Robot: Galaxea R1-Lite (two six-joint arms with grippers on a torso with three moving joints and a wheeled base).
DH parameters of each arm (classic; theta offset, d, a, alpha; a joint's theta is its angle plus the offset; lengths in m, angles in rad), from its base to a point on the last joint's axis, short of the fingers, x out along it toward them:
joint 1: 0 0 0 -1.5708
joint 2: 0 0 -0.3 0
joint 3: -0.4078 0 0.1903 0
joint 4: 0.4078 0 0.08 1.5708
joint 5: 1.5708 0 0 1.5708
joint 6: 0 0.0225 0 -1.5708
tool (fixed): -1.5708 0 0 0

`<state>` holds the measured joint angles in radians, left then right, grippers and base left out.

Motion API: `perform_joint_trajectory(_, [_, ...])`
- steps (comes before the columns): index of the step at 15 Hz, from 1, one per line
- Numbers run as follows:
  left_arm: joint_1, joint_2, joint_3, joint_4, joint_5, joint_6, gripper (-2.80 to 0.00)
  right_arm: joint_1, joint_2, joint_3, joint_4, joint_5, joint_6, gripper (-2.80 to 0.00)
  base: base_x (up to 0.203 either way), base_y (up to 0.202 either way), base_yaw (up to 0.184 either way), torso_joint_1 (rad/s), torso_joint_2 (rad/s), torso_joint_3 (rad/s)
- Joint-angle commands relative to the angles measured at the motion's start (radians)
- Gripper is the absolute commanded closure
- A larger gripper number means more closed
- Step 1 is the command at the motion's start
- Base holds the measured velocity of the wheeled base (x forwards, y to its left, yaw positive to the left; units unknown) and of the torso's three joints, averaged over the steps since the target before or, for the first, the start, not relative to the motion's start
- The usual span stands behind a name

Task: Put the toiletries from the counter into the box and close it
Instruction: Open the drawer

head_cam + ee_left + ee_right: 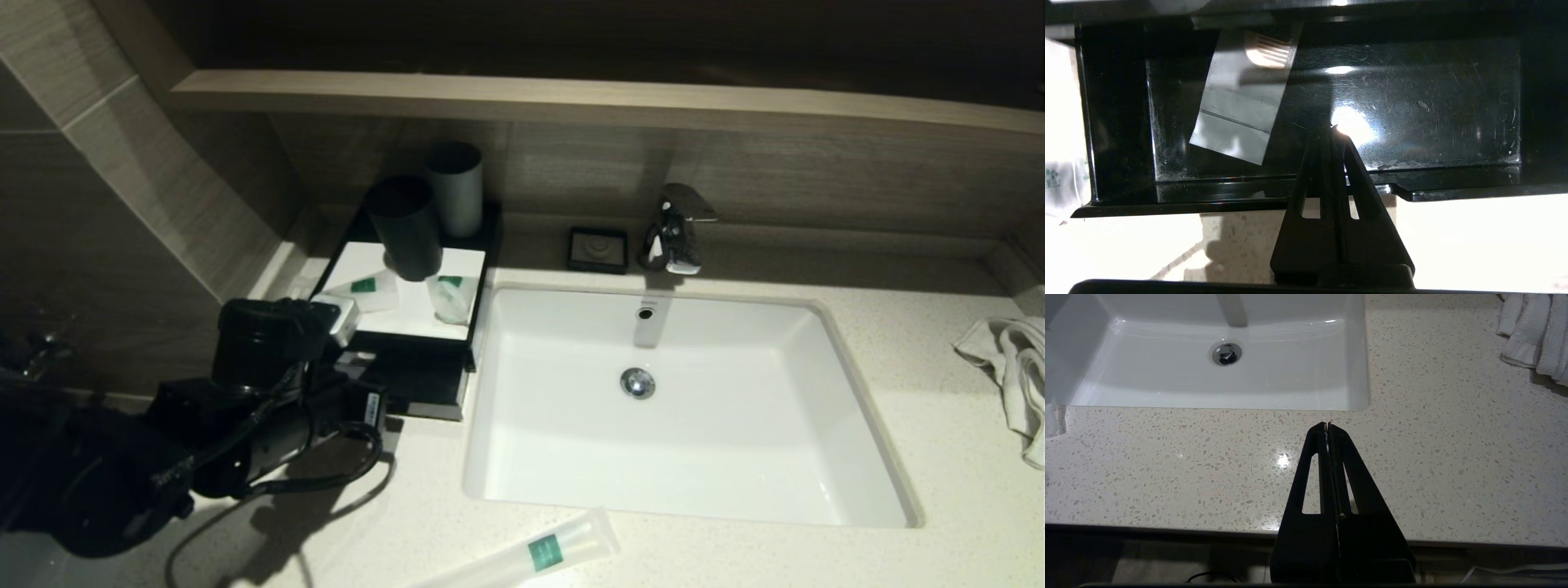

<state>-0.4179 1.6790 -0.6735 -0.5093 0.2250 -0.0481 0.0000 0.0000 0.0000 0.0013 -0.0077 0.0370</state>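
A black box (412, 390) stands left of the sink with its drawer pulled open. In the left wrist view the glossy drawer floor (1412, 106) holds one pale sachet (1237, 110). My left gripper (1336, 127) is shut and empty, its tips just over the drawer's front wall. My left arm (261, 384) reaches in beside the box. Two green-labelled packets (367, 287) (451, 298) lie on the box's white top (408, 322). A long clear packet (539, 551) lies on the counter's front edge. My right gripper (1327, 424) is shut and empty over the counter before the sink.
A dark cup (406, 229) and a grey cup (455, 189) stand on the box's top. The white sink (849, 384), faucet (678, 229) and black soap dish (598, 248) are to the right. A white towel (1012, 367) lies at the far right.
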Motion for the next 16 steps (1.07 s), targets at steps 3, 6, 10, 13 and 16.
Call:
perform_joint_trajectory(3, [-0.01,-0.035,0.028,-0.002,0.002,-0.001,0.0,0.0,0.0,0.0,0.0,0.0,0.0,0.0,0.0,0.0,0.0,0.0,0.0,0.0])
perform_joint_trajectory(6, [-0.009,-0.046,0.036,0.0,0.004,-0.002,0.0,0.0,0.0,0.0,-0.001,0.0,0.0,0.0,0.0,0.0,0.0,0.0,0.0,0.0])
perform_joint_trajectory(10, [-0.01,-0.072,0.072,0.0,0.004,-0.002,0.0,-0.001,0.0,0.0,-0.001,0.0,0.0,0.0,0.0,0.0,0.0,0.0,0.0,0.0])
perform_joint_trajectory(13, [-0.01,-0.087,0.11,-0.001,0.004,-0.001,0.0,-0.001,0.0,0.0,0.0,0.0,0.0,0.0,0.0,0.0,0.0,0.0,0.0,0.0])
perform_joint_trajectory(16, [-0.013,-0.105,0.124,0.0,0.004,-0.003,0.0,0.0,-0.001,0.0,-0.001,0.0,0.0,0.0,0.0,0.0,0.0,0.0,0.0,0.0])
